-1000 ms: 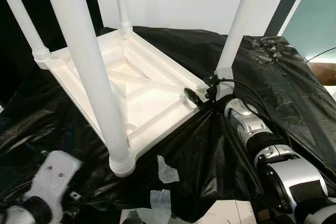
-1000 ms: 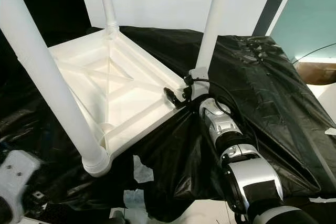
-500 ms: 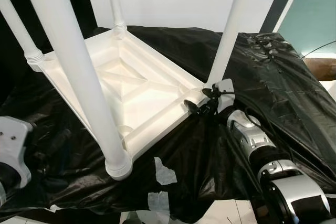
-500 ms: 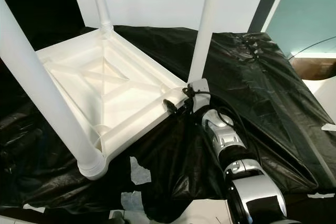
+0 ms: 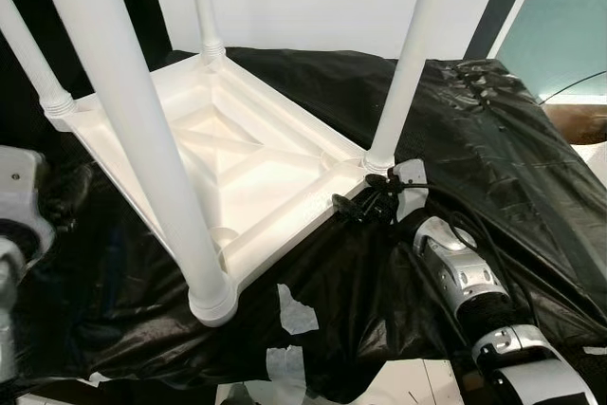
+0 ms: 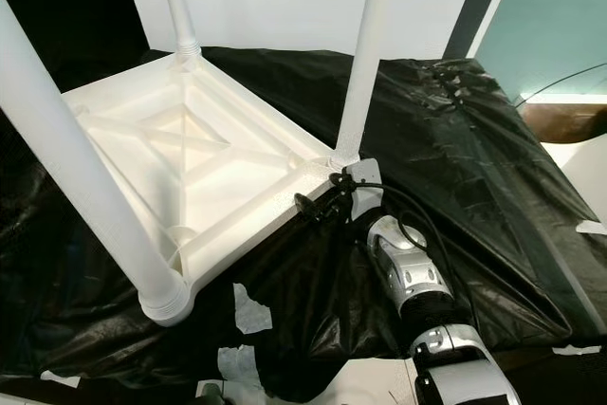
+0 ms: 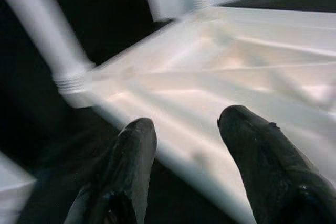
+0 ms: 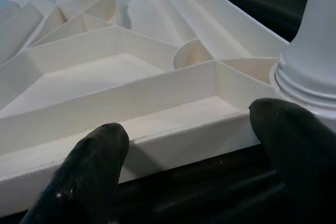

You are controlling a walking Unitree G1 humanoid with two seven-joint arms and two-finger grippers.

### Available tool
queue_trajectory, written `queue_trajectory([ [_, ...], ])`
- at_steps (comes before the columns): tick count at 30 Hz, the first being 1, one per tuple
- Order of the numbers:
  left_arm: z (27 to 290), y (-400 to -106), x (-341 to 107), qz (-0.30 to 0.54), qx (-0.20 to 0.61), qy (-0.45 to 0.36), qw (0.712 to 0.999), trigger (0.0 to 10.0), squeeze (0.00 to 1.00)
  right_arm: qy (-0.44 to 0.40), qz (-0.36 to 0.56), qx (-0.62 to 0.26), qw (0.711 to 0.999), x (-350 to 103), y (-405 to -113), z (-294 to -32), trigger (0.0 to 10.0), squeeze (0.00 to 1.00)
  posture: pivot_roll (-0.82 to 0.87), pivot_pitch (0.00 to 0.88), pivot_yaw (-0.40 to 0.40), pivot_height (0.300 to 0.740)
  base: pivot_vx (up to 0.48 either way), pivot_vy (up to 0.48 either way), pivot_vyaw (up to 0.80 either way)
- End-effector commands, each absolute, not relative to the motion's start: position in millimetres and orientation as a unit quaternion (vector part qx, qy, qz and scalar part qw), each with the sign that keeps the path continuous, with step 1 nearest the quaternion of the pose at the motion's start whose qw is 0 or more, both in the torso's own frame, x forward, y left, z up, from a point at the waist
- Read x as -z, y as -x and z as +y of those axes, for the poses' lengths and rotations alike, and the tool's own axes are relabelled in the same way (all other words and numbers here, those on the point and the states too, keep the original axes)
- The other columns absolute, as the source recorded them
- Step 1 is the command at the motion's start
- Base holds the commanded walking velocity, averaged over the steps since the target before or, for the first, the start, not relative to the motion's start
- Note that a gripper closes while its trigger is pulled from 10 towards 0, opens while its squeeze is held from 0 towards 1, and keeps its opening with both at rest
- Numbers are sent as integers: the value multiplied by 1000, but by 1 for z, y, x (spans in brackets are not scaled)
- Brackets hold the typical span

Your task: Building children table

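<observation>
Left eye view showed the white table top (image 5: 256, 168) lying upside down on the black sheet (image 5: 493, 139), with all four legs (image 5: 142, 139) standing up from its corners, so I judged the assembly mostly done, with turning it upright still left. My right gripper (image 8: 184, 145) sat just beside the rim near one leg's base, fingers spread wide, holding nothing. My left gripper (image 7: 189, 145) hung near the opposite edge, also spread apart and empty.

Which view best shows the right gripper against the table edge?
Right wrist view: the open right gripper faces the table rim beside a leg. The eye views show it small; the left wrist view shows another corner.
</observation>
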State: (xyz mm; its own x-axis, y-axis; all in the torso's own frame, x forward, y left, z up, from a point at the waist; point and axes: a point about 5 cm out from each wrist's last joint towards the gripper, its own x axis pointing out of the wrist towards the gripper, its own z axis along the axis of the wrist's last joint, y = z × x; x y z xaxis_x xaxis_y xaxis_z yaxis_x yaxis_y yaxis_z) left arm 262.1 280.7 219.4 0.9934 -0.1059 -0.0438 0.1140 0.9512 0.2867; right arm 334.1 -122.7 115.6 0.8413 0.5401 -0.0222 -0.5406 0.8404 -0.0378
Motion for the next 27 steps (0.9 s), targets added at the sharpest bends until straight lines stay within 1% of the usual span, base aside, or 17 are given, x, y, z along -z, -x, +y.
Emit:
queue_trajectory([
  [1, 274, -267, -217, 11, 73, -144, 987, 10000, 0, 21, 31, -278, 960, -105, -330, -122, 10000, 0, 170, 68, -64, 740, 0, 0, 0],
  [2, 274, -267, -217, 11, 73, -144, 987, 10000, 0, 21, 31, -278, 960, -105, -330, -122, 10000, 0, 170, 68, -64, 740, 0, 0, 0],
  [4, 257, -281, -218, -18, 112, -99, 989, 10000, 0, 19, 31, -251, 967, -104, -326, -120, 10000, 0, 170, 68, -64, 740, 0, 0, 0],
  [5, 257, -281, -218, -18, 112, -99, 989, 10000, 0, 19, 31, -251, 967, -104, -326, -120, 10000, 0, 170, 68, -64, 740, 0, 0, 0],
  [7, 240, -291, -220, -45, 162, -58, 984, 10000, 0, 5, 48, -207, 977, -101, -323, -122, 10000, 0, 155, 67, -64, 740, 0, 0, 0],
  [8, 234, -293, -221, -56, 177, -51, 981, 10000, 0, 3, 55, -191, 980, -100, -322, -123, 10000, 0, 150, 68, -63, 740, 0, 0, 0],
  [10, 229, -294, -221, -63, 189, -46, 979, 10000, 0, 0, 57, -187, 981, -99, -321, -123, 10000, 0, 150, 68, -63, 740, 0, 0, 0],
  [12, 218, -295, -216, -56, 218, -41, 973, 10000, 0, 1, 64, -171, 983, -96, -320, -123, 10000, 0, 143, 69, -62, 740, 0, 0, 0],
  [16, 214, -295, -213, -50, 230, -37, 971, 10000, 0, 2, 67, -165, 984, -95, -321, -124, 10000, 0, 143, 69, -62, 740, 0, 0, 0],
  [18, 199, -291, -210, -52, 264, -38, 962, 10000, 0, 2, 75, -135, 988, -94, -322, -126, 10000, 0, 144, 71, -59, 740, 0, 0, 0],
  [20, 191, -291, -209, -57, 275, -48, 959, 10000, 0, 5, 40, -111, 993, -103, -321, -128, 10000, 0, 146, 74, -60, 740, 0, 0, 0],
  [21, 191, -291, -209, -57, 275, -48, 959, 10000, 0, 5, 40, -111, 993, -103, -321, -128, 10000, 0, 146, 74, -60, 740, 0, 0, 0],
  [22, 190, -292, -208, -56, 276, -49, 958, 10000, 0, -6, 4, -111, 994, -112, -319, -128, 10000, 0, 145, 76, -60, 740, 0, 0, 0],
  [23, 190, -292, -208, -56, 276, -49, 958, 10000, 0, -6, 4, -111, 994, -112, -319, -128, 10000, 0, 145, 76, -60, 740, 0, 0, 0],
  [25, 190, -293, -207, -55, 275, -48, 959, 10000, 0, -25, -25, -111, 993, -121, -316, -130, 10000, 0, 144, 77, -59, 740, 0, 0, 0],
  [26, 190, -294, -207, -55, 275, -44, 959, 10000, 0, -31, -50, -102, 993, -128, -313, -133, 10000, 0, 137, 77, -55, 740, 0, 0, 0],
  [27, 191, -294, -206, -55, 277, -42, 958, 10000, 0, -40, -52, -88, 994, -129, -311, -137, 10000, 0, 135, 78, -56, 740, 0, 0, 0],
])
